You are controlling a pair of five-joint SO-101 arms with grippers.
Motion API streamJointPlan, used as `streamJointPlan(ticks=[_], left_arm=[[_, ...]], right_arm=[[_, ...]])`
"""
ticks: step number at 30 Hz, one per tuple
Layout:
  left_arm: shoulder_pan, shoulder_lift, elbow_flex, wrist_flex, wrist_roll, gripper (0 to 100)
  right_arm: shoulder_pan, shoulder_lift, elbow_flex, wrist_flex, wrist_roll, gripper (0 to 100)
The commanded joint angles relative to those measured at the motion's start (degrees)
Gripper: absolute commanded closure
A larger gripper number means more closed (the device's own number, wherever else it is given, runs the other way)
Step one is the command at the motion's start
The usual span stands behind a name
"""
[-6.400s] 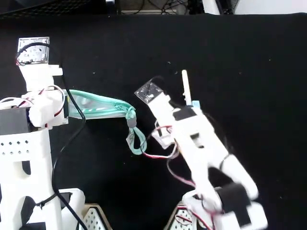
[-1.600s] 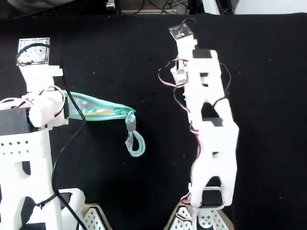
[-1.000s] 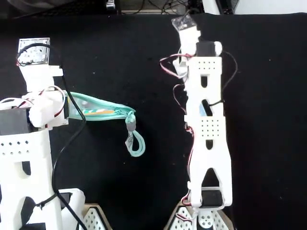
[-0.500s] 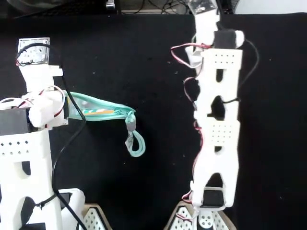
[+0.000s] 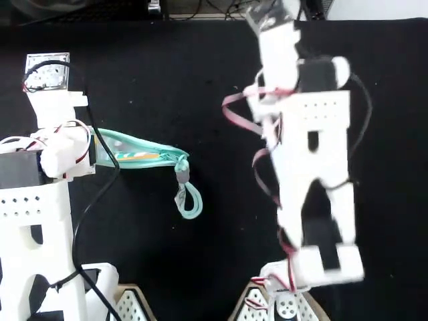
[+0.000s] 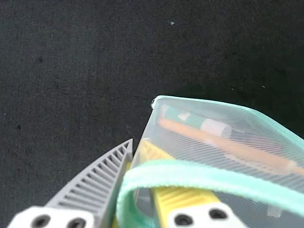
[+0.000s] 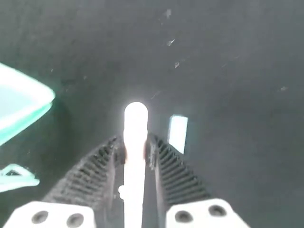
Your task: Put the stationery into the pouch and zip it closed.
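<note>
Mint-green mesh pouch on the left arm's side of the black bench, one end clamped in the left hand; an orange pencil shows inside. Right hand, closed on a white stick, near a small pale block, apart from the pouch.

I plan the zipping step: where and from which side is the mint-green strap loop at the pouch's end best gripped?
Probably grip the mint-green strap loop at its rounded free end, from above: it sticks out clear of the mint-green mesh pouch that the left end effector holds, with bare black cloth around.
</note>
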Motion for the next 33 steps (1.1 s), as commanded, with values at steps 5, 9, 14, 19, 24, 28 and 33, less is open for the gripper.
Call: streamJointPlan(ticks=[5,9,14,19,24,28,33], left_arm=[[-0.13,0.97,1.98,-0.62,-0.44,97],[0.04,0.97,1.98,-0.62,-0.44,97],[0.13,0.97,1.98,-0.62,-0.44,97],[0.13,0.97,1.98,-0.62,-0.44,97],[0.13,0.97,1.98,-0.62,-0.44,97],[0.13,0.97,1.98,-0.62,-0.44,97],[0.13,0.97,1.98,-0.62,-0.44,97]], right_arm=[[-5.1,-22.99,60.18,-33.93,0.26,98.6],[-4.84,-27.3,70.99,-37.71,3.96,98.6],[-5.01,-27.38,75.47,-37.63,4.48,98.6],[-5.01,-27.38,76.0,-37.63,5.54,89.0],[-5.19,-27.3,75.74,-37.63,6.59,88.0],[-7.38,-26.15,75.65,-36.92,7.91,87.9],[-9.85,-19.12,71.43,-36.92,8.0,84.8]])
